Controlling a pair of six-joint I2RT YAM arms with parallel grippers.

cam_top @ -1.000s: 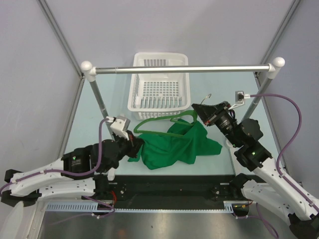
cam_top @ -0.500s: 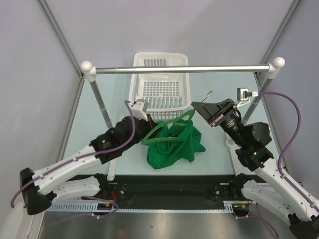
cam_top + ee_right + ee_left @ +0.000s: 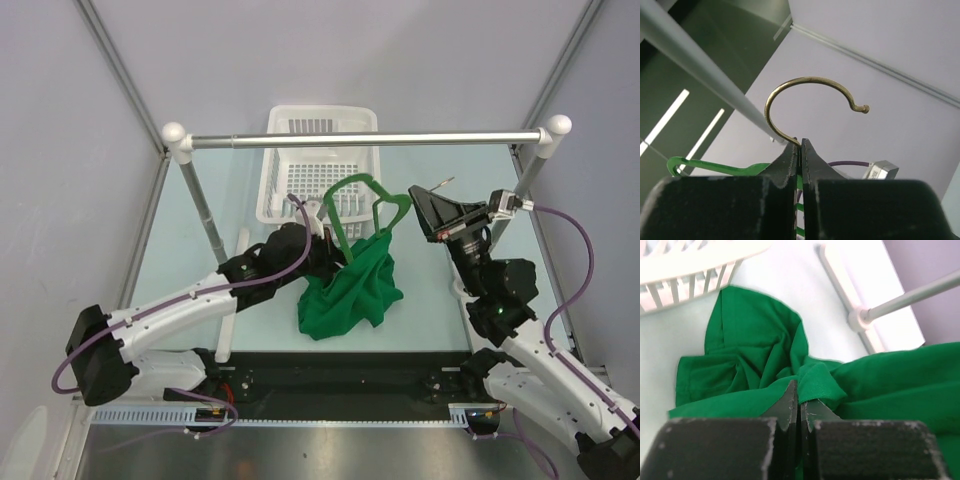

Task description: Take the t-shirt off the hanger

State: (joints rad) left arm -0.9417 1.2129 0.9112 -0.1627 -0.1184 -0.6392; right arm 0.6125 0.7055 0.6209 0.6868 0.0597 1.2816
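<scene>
The bright green t-shirt [image 3: 350,290] hangs bunched from the thin green hanger [image 3: 345,195], its lower part on the table in front of the basket. In the top view the cloth still drapes from the hanger's lower right part. My left gripper [image 3: 335,255] is shut on a fold of the t-shirt [image 3: 812,380] at its upper left. My right gripper [image 3: 418,205] is shut on the hanger at the base of its brass hook [image 3: 810,100] and holds it raised and tilted. A green arm of the hanger [image 3: 715,167] shows beside my right fingers.
A white slatted basket [image 3: 285,150] stands at the back centre, behind the hanger. The silver rail [image 3: 360,138] with white ball ends spans the frame on two slanted posts [image 3: 205,215]. The rail also shows in the right wrist view [image 3: 700,70]. The basket's rim [image 3: 700,260] lies above the cloth in the left wrist view.
My right gripper has raised and tilted the hanger upright. My left arm has reached further right with the cloth. The t-shirt has bunched narrower.
</scene>
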